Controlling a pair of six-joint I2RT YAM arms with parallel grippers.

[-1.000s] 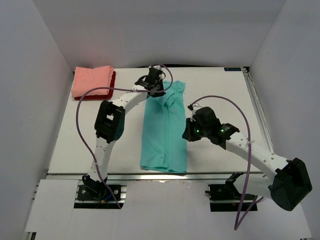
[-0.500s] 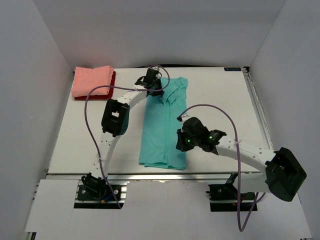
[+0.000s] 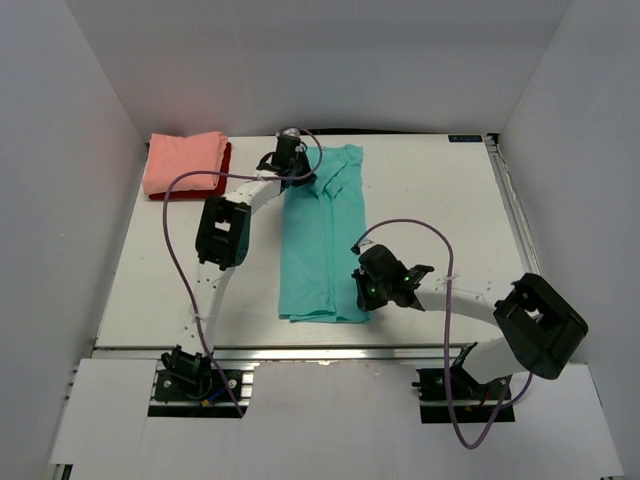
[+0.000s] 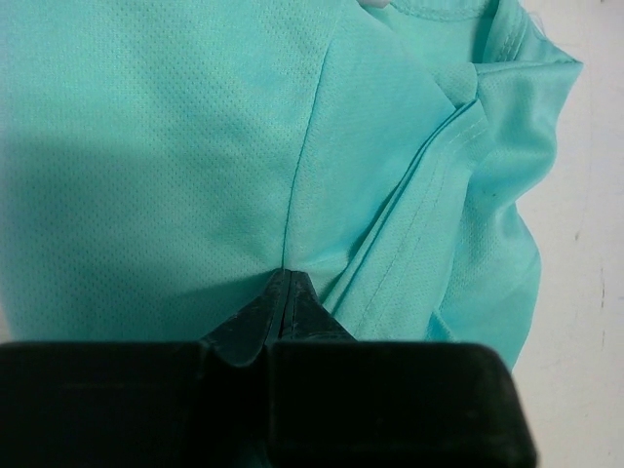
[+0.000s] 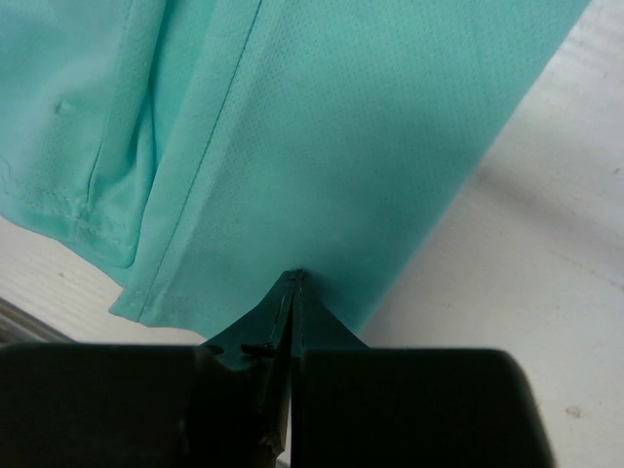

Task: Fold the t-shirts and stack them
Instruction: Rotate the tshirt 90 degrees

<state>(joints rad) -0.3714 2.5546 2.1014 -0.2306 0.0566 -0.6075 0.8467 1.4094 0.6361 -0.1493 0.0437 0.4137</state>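
A teal t-shirt point(image 3: 320, 250) lies folded into a long strip down the middle of the table. My left gripper point(image 3: 295, 175) is at its far end by the sleeve and collar. It is shut, and a crease in the cloth point(image 4: 175, 146) runs up from the left gripper's point(image 4: 286, 275) tip. My right gripper point(image 3: 365, 295) is at the strip's near right edge, shut on the fabric point(image 5: 370, 127) just inside that edge; the right gripper's point(image 5: 296, 276) tip puckers the cloth. A folded salmon-pink t-shirt point(image 3: 185, 160) lies on a dark red t-shirt point(image 3: 224, 165) at the far left corner.
The white table point(image 3: 440, 200) is boxed in by pale walls at the left, back and right. A metal rail point(image 3: 515, 210) runs along its right side. Purple cables loop above both arms.
My right gripper has slid toward the near edge and leftward along the shirt's right side. My left gripper has shifted left and farther back, and the teal strip has moved left with them.
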